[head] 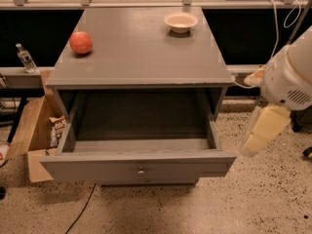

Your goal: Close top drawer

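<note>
The top drawer [138, 168] of the grey wooden cabinet [139, 57] is pulled far out toward me. Its plain grey front carries one small round metal knob [141, 171], and its deep grey box is empty. My arm's white housing [290, 77] is at the right edge, level with the cabinet top. The gripper [262, 131] hangs below it as a pale beige piece, to the right of the drawer's front right corner and apart from it. The lower drawers are hidden behind the open drawer front.
A red apple [81, 42] and a small cream bowl [181, 21] sit on the cabinet top. An open cardboard box [30, 130] lies on the speckled floor at the left, with a plastic bottle [25, 57] on a ledge behind it. Cables hang at the upper right.
</note>
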